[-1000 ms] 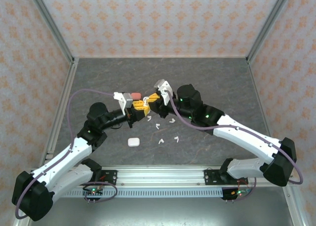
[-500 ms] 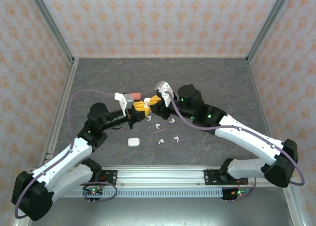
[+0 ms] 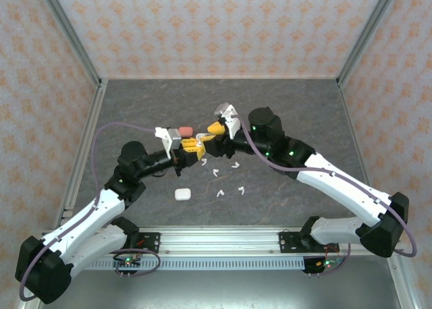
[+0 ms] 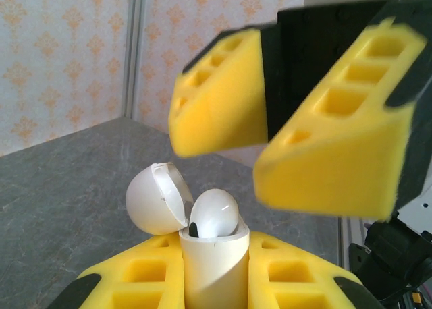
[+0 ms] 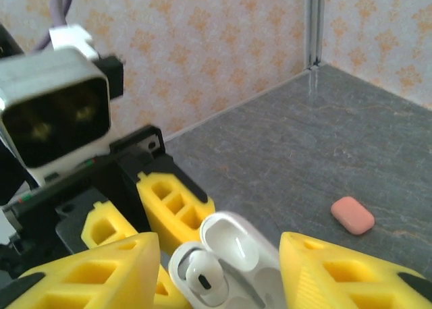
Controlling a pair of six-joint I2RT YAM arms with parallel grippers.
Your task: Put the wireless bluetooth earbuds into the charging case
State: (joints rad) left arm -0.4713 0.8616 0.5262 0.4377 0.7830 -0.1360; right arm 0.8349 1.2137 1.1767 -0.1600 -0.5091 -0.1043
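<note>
Where the left arm reaches in over the grey surface (image 3: 297, 113), a shut white case (image 3: 181, 194) lies on its near side and a pink case (image 3: 184, 131) just beyond it. The left tool (image 3: 191, 147) is closed on an open white case (image 4: 210, 268), gripping its body between yellow pads, with the lid (image 4: 154, 200) swung back to the left. One white earbud (image 4: 214, 214) sits in that case, its rounded head standing above the rim; I cannot tell whether it is pressed fully home. Just to the right, the right tool (image 3: 214, 129) hangs over the case with its fingers spread wide and nothing between them. Further right and nearer the arms, several white earbuds (image 3: 220, 194) lie scattered loose on the surface, apart from both tools.

As I read it, the step in hand is the close of one placing: one bud is in, and the right tool is empty above it. The second socket looks unfilled, though no view shows it plainly. The next move calls for the right tool to go down to a loose earbud, pinch it without flicking it away, and carry it stem-down to the free socket. The left tool meanwhile needs to hold the case level.
</note>
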